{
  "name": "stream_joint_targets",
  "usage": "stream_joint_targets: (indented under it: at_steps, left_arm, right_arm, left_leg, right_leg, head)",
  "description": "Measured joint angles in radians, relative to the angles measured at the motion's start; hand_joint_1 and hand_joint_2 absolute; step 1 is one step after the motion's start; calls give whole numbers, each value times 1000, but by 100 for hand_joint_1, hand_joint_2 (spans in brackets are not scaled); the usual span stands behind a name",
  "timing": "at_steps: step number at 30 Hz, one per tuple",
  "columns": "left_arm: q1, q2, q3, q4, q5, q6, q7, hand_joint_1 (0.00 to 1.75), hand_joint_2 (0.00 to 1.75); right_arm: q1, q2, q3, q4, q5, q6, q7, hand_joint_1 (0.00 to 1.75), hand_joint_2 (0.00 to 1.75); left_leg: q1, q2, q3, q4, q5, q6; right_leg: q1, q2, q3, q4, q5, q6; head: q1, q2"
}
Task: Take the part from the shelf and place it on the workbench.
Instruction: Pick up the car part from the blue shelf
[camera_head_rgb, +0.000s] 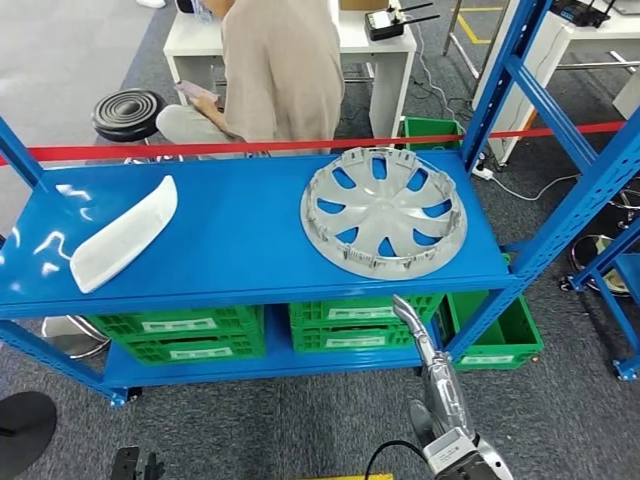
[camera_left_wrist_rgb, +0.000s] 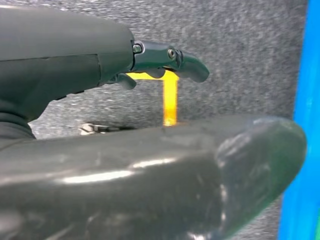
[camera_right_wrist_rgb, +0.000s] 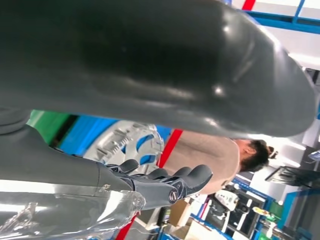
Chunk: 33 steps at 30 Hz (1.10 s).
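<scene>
A silver wheel cover (camera_head_rgb: 383, 210) lies flat on the right half of the blue shelf's top board (camera_head_rgb: 241, 230). A white curved trim part (camera_head_rgb: 124, 235) lies at its left end. My right hand (camera_head_rgb: 434, 375) rises in front of the shelf, below the wheel cover's near rim, with its fingers stretched out and nothing in them. The right wrist view shows that hand (camera_right_wrist_rgb: 113, 180) with the wheel cover (camera_right_wrist_rgb: 128, 145) beyond its fingers. My left hand (camera_left_wrist_rgb: 75, 65) hangs over the grey floor, thumb and fingers apart, holding nothing.
Green crates (camera_head_rgb: 189, 335) fill the shelf's lower level, and another one (camera_head_rgb: 498, 340) stands by the right post. A person (camera_head_rgb: 279, 70) sits behind the shelf, beyond a red tape (camera_head_rgb: 302, 145). Blue uprights (camera_head_rgb: 528, 90) rise at the right. Yellow floor tape (camera_left_wrist_rgb: 170, 100) lies under my left hand.
</scene>
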Motion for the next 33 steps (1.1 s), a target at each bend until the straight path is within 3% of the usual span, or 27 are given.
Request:
stream_joint_targets:
  at_steps: [2, 5, 7, 10, 11, 12, 14, 16, 21, 22, 25, 26, 27, 30, 31, 33]
  left_arm:
    - [-2, 0, -2, 0, -2, 0, -1, 0, 0]
    - [-7, 0, -10, 0, -9, 0, -1, 0, 0]
    - [-12, -1, -16, 0, -17, 0, -1, 0, 0]
    - [-14, -3, -25, 0, -33, 1, 11, 0, 0]
    - [-13, -3, -29, 1, -38, 1, 19, 0, 0]
    - [-13, -3, -33, 1, -44, 2, 28, 0, 0]
    - [-12, -1, -41, 2, -58, 5, 50, 0, 0]
    - [-11, 0, -50, 4, -75, 9, 74, 0, 0]
    - [1, 5, -73, 12, -110, 14, 130, 0, 0]
    - [1, 7, -76, 13, -114, 14, 139, 0, 0]
    - [3, 14, -84, 14, -128, 15, 171, 0, 0]
    - [5, 15, -86, 15, -135, 14, 184, 0, 0]
    - [6, 16, -89, 16, -143, 12, 197, 0, 0]
    - [9, 21, -101, 20, -169, 2, 235, 0, 0]
    - [9, 23, -105, 21, -175, -1, 247, 0, 0]
    - [10, 27, -111, 24, -183, -4, 265, 0, 0]
  right_arm:
    - [-4, 0, 4, 3, -3, 8, -1, 0, 0]
    - [-15, 0, 18, 4, -17, 25, -9, 0, 0]
    - [-30, 0, 34, 6, -35, 43, -16, 0, 0]
    - [-60, -2, 64, 13, -58, 71, -20, 0, 0]
    - [-71, -3, 75, 17, -60, 78, -20, 0, 0]
    - [-84, -4, 86, 20, -58, 84, -19, 0, 0]
    - [-115, -5, 110, 25, -46, 96, -17, 0, 87]
    - [-149, -6, 136, 31, -25, 106, -9, 0, 175]
    - [-239, -10, 204, 53, 52, 110, 41, 0, 175]
    - [-257, -12, 217, 60, 68, 106, 52, 0, 175]
    - [-304, -18, 252, 95, 128, 84, 89, 0, 175]
    - [-319, -20, 262, 111, 153, 77, 103, 0, 175]
    - [-337, -23, 274, 129, 182, 69, 118, 0, 175]
    - [-406, -29, 307, 193, 268, 49, 161, 0, 175]
    - [-430, -31, 318, 217, 295, 44, 174, 0, 175]
    - [-473, -34, 337, 266, 346, 35, 201, 0, 175]
  left_leg:
    - [-2, -1, 16, -5, -13, -14]
    - [-2, 0, 16, 17, -8, -32]
    - [-2, 1, -37, 106, -24, -41]
    - [-1, 1, -159, 257, -94, -48]
    - [-1, 1, -182, 265, -93, -48]
    - [-1, 1, -189, 242, -65, -47]
    - [-1, 3, -165, 127, 43, -43]
    - [-3, 6, -139, 30, 94, -36]
    - [3, 7, -128, 4, 103, -8]
    - [5, 7, -125, 3, 102, -3]
    - [4, 7, -121, 3, 95, 5]
    - [4, 6, -118, 3, 92, 5]
    - [4, 5, -114, 3, 88, 4]
    - [4, 2, -93, 4, 73, -7]
    - [2, 1, -89, 5, 70, -12]
    - [0, 0, -88, 2, 70, -22]
  right_leg:
    - [3, -2, 13, -43, 41, -12]
    - [0, 2, 33, -52, 40, -29]
    - [-4, 3, 45, -57, 36, -38]
    - [-4, 7, 55, -59, 23, -45]
    - [-4, 9, 61, -59, 17, -45]
    - [-4, 10, 69, -59, 11, -45]
    - [-4, 12, 86, -60, -2, -41]
    - [-1, 13, 96, -59, -15, -32]
    - [4, 9, 95, -40, -49, -4]
    - [3, 7, 76, 2, -72, 1]
    - [0, 5, -34, 192, -149, 11]
    - [0, 5, -57, 220, -146, 12]
    - [0, 5, -61, 208, -121, 11]
    - [0, 5, 9, 18, 4, 5]
    - [1, 6, 29, -29, 25, 1]
    - [4, 10, 39, -53, 28, -9]
  head:
    - [-1, 0]
    - [-3, 0]
    - [-6, 0]
    - [-7, 0]
    - [-7, 0]
    - [-7, 0]
    - [-7, 0]
    - [-8, 0]
    - [-6, 0]
    - [-4, 0]
    - [1, 0]
    - [1, 0]
    - [1, 0]
    - [2, 0]
    - [1, 0]
    - [-1, 0]
